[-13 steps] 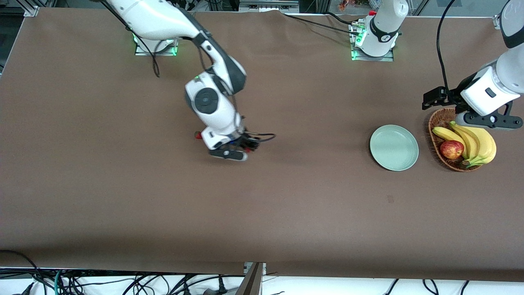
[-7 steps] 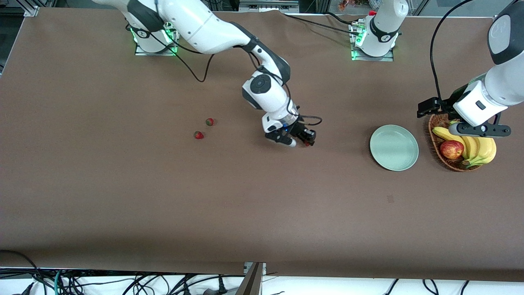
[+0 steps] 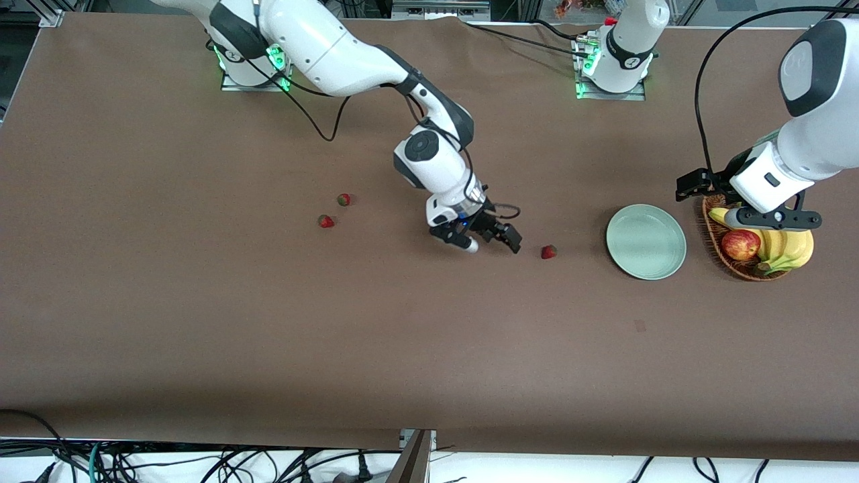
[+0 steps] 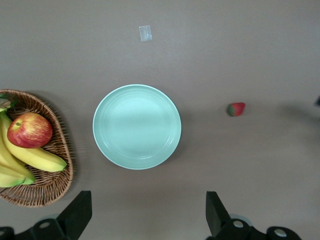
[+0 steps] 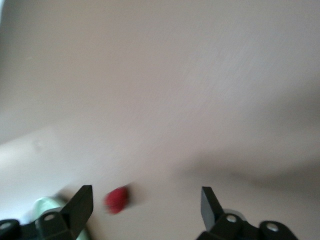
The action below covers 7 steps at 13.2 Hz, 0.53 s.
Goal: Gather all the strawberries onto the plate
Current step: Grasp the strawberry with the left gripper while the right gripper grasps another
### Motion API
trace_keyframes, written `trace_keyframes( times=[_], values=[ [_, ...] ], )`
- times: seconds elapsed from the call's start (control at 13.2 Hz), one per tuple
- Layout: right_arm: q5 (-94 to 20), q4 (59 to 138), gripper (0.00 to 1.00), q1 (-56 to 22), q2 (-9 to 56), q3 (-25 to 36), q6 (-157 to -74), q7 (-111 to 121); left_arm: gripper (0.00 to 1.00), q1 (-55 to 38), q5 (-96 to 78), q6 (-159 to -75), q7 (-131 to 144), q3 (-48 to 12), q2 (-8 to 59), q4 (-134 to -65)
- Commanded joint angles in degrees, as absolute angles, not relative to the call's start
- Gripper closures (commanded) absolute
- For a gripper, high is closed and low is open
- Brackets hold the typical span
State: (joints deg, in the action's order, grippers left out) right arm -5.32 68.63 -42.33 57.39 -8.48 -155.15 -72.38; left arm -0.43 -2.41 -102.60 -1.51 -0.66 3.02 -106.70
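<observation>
path strawberry point(image 3: 549, 251) → plate point(image 3: 645, 241): bare table | basket point(image 3: 737, 265) just beside plate

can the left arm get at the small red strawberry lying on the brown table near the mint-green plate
Probably yes: the small red strawberry lies alone on bare table beside the round mint-green plate, and the open left gripper hangs over the wicker basket, nothing between.

Both grippers' fingers point(image 3: 491, 239) point(image 4: 145, 212) apart.

The work surface is 1 long table point(image 3: 201, 322) covered with a plain brown cloth, lit evenly from above. Along its edge nearest the front camera, a white floor strip carries loose black cables point(image 3: 107, 463) – tangled toward the right arm's end. Aluminium frame members point(image 3: 50, 13) stand at the table's corner.
</observation>
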Motion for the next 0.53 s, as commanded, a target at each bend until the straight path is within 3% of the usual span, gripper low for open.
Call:
trace_keyframes(
  times=[0.0, 0.23, 0.46],
  values=[
    [-4.83, 71.09, 0.03, -36.85, 50.65, -8.88, -138.57, -60.17, 0.0, -0.18, -1.93, -108.26, 0.69, -3.41, 1.05, -113.18],
    [-4.83, 79.95, 0.03, -34.1, 43.0, -1.97, -127.3, -43.56, 0.0, -0.18, -1.93, -117.65, 8.94, -8.95, 1.58, -119.95],
    [-4.83, 91.89, 0.03, -34.1, 36.32, 6.21, -125.59, -32.38, 0.0, -0.26, -1.85, -131.44, 18.77, -14.57, 7.0, -124.8]
  ],
)
